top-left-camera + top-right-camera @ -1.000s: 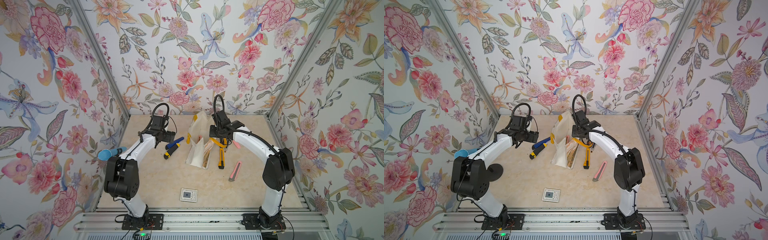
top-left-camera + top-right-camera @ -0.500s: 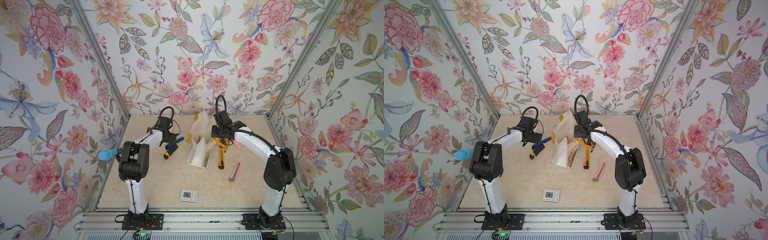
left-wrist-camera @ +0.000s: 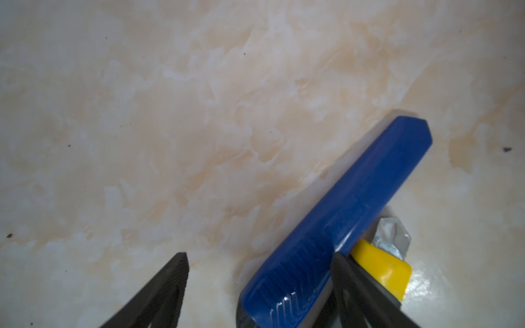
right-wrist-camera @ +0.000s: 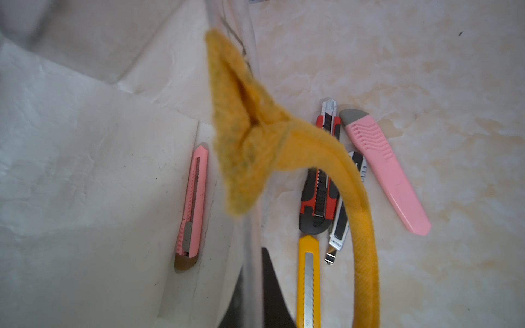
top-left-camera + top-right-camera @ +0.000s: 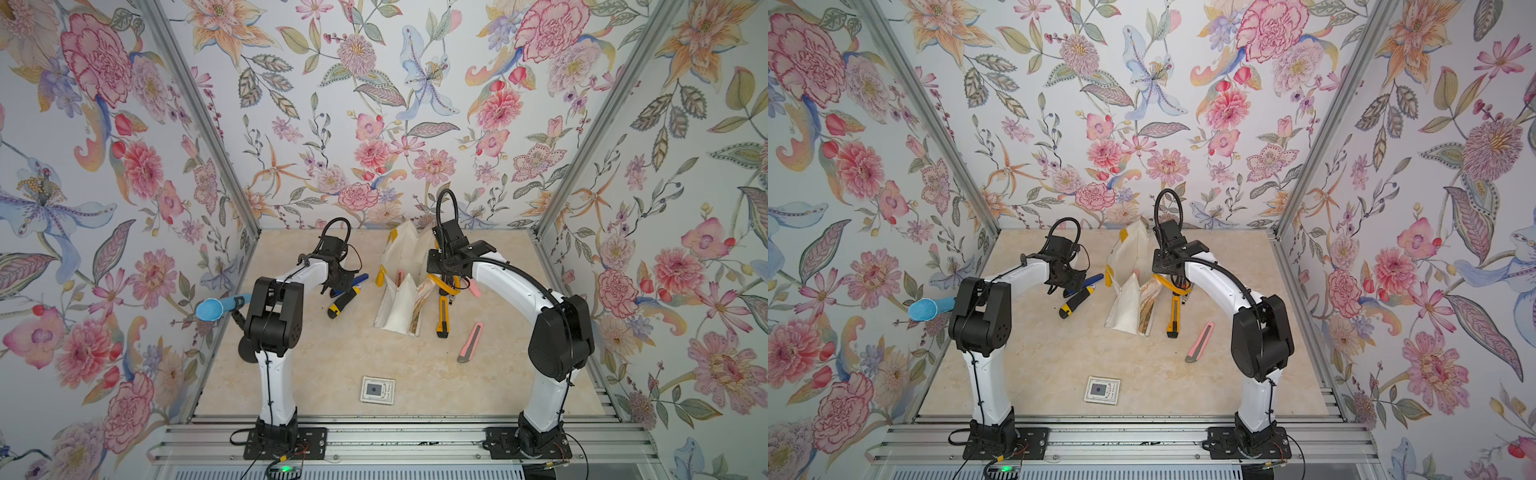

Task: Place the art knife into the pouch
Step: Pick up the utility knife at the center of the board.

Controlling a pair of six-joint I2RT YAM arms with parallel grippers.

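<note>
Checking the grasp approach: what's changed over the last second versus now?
The left arm swung its elbow up and inward, and the left gripper came down over the blue plastic utility knife, jaws astride it, not yet gripping. Unchanged: the right gripper stays shut on the rim of the off-white canvas pouch, holding it open; the yellow box cutter and pink box cutter beside it lie as before.

Your left arm (image 5: 272, 374) has swung its elbow in from the left wall (image 5: 124, 249), so it now stands upright over its base (image 5: 282, 442). Your left gripper (image 5: 341, 283) has shifted a little toward the blue knife (image 3: 341, 204) and now straddles its handle with fingers apart.
</note>
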